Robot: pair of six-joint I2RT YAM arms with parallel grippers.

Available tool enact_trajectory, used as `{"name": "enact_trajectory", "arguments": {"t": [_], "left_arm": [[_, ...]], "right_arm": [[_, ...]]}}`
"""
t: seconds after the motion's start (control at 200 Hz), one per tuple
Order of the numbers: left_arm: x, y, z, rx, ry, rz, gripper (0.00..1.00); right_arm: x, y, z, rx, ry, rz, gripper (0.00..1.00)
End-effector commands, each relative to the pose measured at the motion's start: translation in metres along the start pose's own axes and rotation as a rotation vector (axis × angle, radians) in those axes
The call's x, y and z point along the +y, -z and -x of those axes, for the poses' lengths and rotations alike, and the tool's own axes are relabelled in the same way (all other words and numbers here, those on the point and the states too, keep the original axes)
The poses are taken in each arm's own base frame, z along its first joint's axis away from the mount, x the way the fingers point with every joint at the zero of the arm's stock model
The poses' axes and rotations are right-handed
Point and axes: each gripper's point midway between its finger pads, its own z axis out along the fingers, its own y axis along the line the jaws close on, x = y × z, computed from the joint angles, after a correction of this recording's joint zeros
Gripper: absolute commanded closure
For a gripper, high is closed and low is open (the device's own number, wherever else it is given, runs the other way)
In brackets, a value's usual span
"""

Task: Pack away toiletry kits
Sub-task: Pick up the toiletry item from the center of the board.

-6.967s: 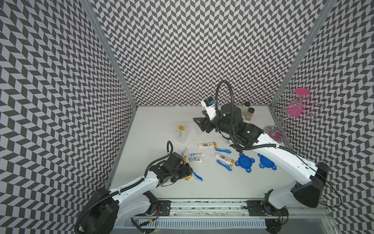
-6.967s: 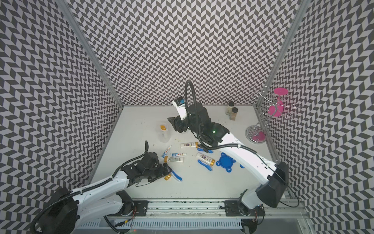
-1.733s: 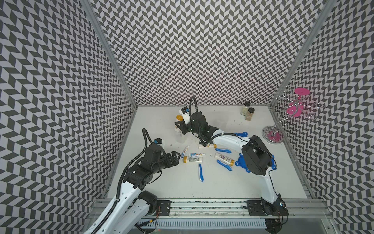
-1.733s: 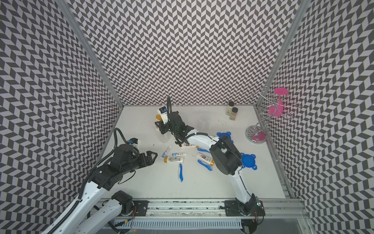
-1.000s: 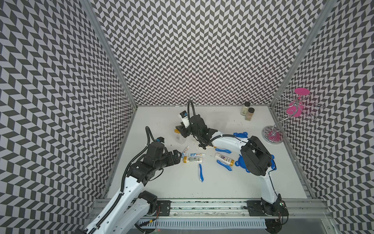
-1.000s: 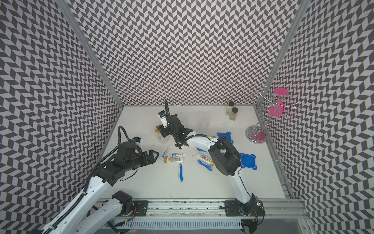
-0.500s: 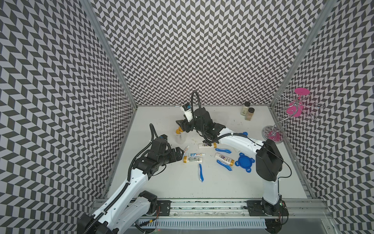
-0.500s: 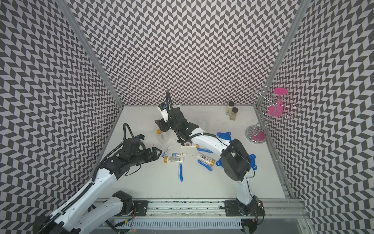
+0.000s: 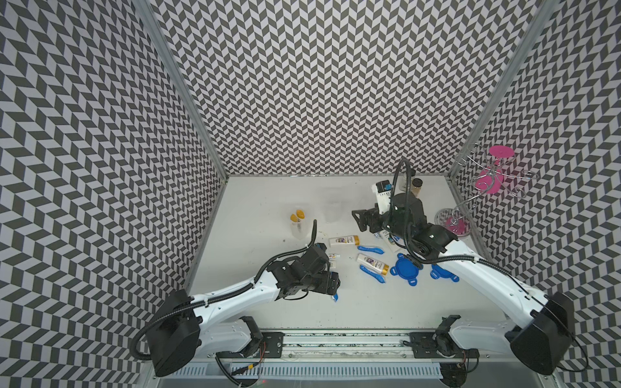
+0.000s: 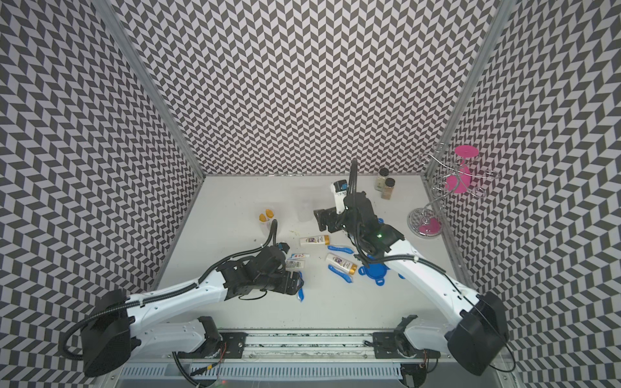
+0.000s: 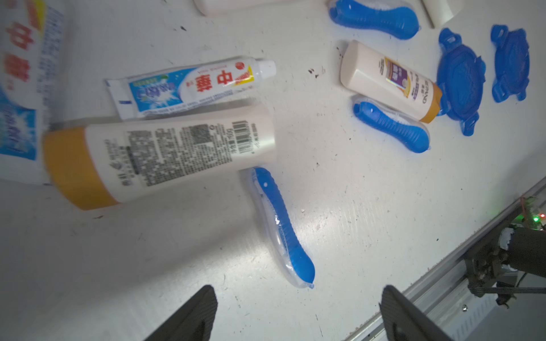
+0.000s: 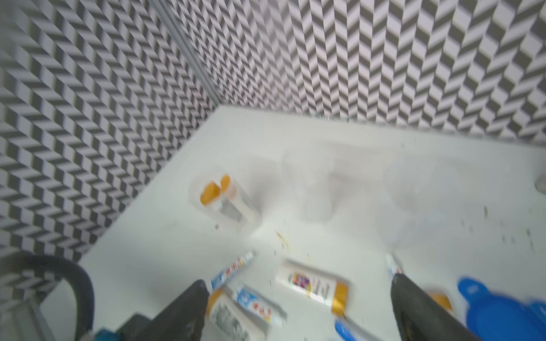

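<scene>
My left jaws stand apart and empty, low over the worktop (image 11: 354,206). The near end of a wrapped blue toothbrush (image 11: 280,230) lies just ahead of the gap. I judge it light and stiff, but its clear film looks slick and it lies flat. So I would pinch across the middle of the handle, reaching right down to the surface. Its far end meets a white tube with a gold cap (image 11: 165,153), which lies beside a toothpaste tube (image 11: 192,85).

My right jaws are wide apart too, with nothing between them, up toward the back. Off to my left side a clear cup (image 9: 299,226) stands with two gold-capped tubes (image 9: 296,216) in it. A second ago my right jaws were at that cup; now they have drawn away. Seven seconds ago it showed one gold cap. My left arm (image 9: 235,295) has swung from beside the toothpaste to over the toothbrush. Blue lids (image 9: 405,268) lie loose.
</scene>
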Motion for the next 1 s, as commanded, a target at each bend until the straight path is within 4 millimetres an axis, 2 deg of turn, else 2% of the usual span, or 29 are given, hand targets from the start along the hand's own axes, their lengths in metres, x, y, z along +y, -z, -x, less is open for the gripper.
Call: {"name": "enact_trajectory", "arguments": {"t": [0.0, 0.08, 0.18, 0.325, 0.596, 0.831, 0.921, 0.991], "left_arm": [[-0.006, -0.008, 0.01, -0.032, 0.009, 0.03, 0.09], [0.0, -0.019, 0.003, -0.008, 0.021, 0.044, 0.09], [0.001, -0.032, -0.003, 0.021, 0.008, 0.056, 0.09], [0.005, -0.051, -0.012, 0.063, -0.007, 0.117, 0.09], [0.021, -0.068, -0.031, 0.109, -0.005, 0.196, 0.13], [0.024, -0.071, -0.044, 0.124, -0.01, 0.225, 0.19], [0.027, -0.071, -0.047, 0.133, -0.013, 0.24, 0.28], [0.03, -0.068, -0.052, 0.144, -0.031, 0.267, 0.3]], "right_arm": [[-0.028, 0.019, -0.028, 0.024, -0.133, -0.045, 0.02], [-0.048, 0.029, -0.04, 0.022, -0.199, -0.051, 0.02], [-0.058, 0.037, -0.046, 0.021, -0.211, -0.063, 0.01], [-0.057, 0.036, -0.052, 0.03, -0.225, -0.04, 0.01], [-0.055, 0.039, -0.051, 0.02, -0.223, -0.028, 0.0], [-0.056, 0.041, -0.06, 0.032, -0.224, -0.027, 0.0], [-0.056, 0.042, -0.058, 0.027, -0.224, -0.027, 0.0], [-0.056, 0.044, -0.054, 0.016, -0.219, -0.03, 0.0]]}}
